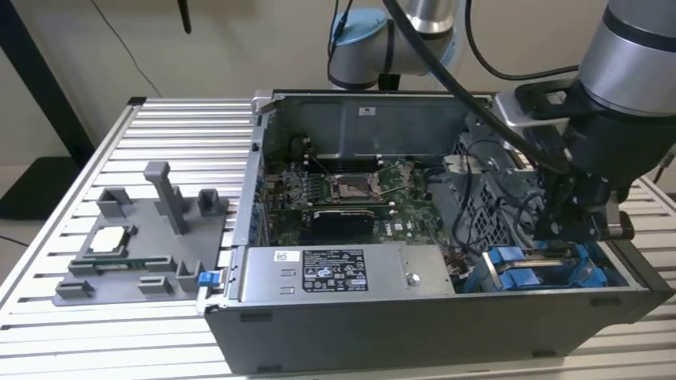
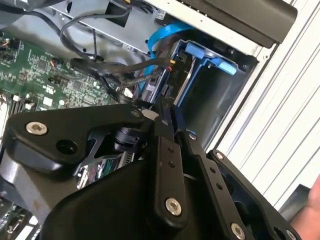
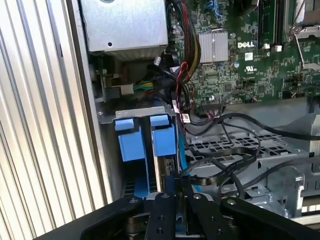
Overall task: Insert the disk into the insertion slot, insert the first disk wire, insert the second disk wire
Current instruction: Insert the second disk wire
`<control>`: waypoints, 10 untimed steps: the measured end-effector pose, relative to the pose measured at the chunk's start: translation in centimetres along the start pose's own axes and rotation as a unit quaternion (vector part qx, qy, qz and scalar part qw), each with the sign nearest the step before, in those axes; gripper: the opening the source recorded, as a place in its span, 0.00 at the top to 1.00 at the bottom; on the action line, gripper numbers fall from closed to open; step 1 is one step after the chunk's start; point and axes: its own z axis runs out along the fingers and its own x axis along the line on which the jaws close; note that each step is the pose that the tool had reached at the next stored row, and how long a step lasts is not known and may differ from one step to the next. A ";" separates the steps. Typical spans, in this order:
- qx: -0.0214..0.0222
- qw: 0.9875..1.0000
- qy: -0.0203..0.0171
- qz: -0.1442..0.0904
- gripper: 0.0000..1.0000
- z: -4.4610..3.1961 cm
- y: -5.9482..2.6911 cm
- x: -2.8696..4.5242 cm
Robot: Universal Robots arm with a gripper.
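The open computer case (image 1: pixel 423 332) lies on a slatted table. At its front corner on the exterior view's right, the disk (image 1: pixel 525 275) sits edge-on in the insertion slot, its blue carrier (image 3: pixel 163 141) beside a second blue tab (image 3: pixel 129 142). The carrier's blue handle (image 2: pixel 210 56) also shows in the second wrist view. My gripper (image 1: pixel 556 240) reaches straight down into this bay. Its fingertips (image 3: pixel 178 181) are pressed together at the disk's rear edge, on the end of a black disk wire (image 3: pixel 215 167) that loops away over the drive cage. The gripper (image 2: pixel 166 107) meets a cluster of black wires there.
A long grey power-supply box (image 1: pixel 338 273) with a sticker lies along the case front. The motherboard (image 1: pixel 338 190) fills the case floor. A grey drive cage (image 3: pixel 230 145) with loose cables borders the bay. A grey parts fixture (image 1: pixel 138 237) stands at the exterior view's left. A hand (image 2: pixel 311 210) shows beside the case.
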 end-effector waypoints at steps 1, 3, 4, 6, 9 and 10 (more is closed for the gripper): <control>0.000 1.000 0.000 0.000 1.00 0.00 0.01 0.00; 0.001 1.000 -0.001 -0.001 1.00 0.07 0.02 0.01; 0.002 1.000 -0.001 -0.003 1.00 0.16 0.05 0.02; 0.006 1.000 -0.002 -0.007 1.00 0.33 0.06 0.04; 0.011 1.000 -0.003 -0.014 1.00 0.60 0.10 0.06; 0.012 1.000 -0.003 -0.016 1.00 0.67 0.12 0.07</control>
